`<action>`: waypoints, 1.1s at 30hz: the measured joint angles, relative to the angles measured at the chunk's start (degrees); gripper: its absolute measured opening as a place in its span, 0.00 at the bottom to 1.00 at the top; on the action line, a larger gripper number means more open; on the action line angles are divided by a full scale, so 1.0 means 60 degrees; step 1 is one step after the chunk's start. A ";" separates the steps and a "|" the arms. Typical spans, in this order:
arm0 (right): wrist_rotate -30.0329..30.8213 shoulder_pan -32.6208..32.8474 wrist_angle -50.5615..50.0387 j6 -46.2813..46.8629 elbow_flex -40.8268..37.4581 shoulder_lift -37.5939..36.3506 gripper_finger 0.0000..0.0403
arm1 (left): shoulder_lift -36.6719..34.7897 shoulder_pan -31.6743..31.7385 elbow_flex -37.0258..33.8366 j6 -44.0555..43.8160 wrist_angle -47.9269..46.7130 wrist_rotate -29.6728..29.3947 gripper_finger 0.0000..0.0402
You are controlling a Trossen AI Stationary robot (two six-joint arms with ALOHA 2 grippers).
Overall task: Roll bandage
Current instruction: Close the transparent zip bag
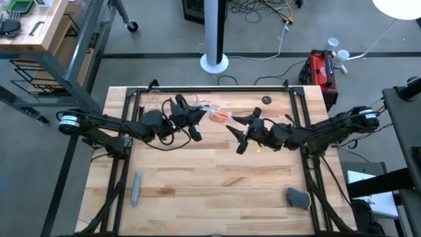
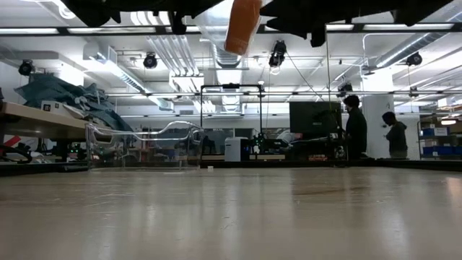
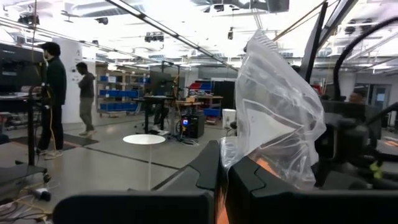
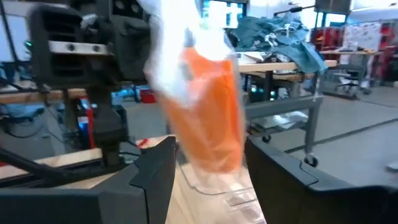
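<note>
A robotics lab: exposed ceiling ducts (image 2: 170,50), workbenches (image 2: 43,119), monitors (image 2: 312,115), blue-bin shelving (image 3: 118,93), floor cables (image 1: 263,10)

The high view looks straight down on the whole pale wooden plank worktop (image 1: 210,178). The low view sits at worktop height, facing level into the room. Each wrist view looks forward from close range, and all four share the bright orange soft fabric bandage (image 1: 220,116) in crinkled clear plastic wrap (image 3: 273,118).

Bandage (image 1: 220,116): bright orange fabric, still inside crinkled clear plastic wrap (image 1: 205,108); held aloft above the table's far middle, between both grippers
</note>
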 joint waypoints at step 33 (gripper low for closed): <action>0.0586 0.0001 -0.8536 0.0361 0.3268 -0.0410 0.00 | -0.0646 -0.0056 -0.0018 0.3882 -0.4629 -0.0995 0.12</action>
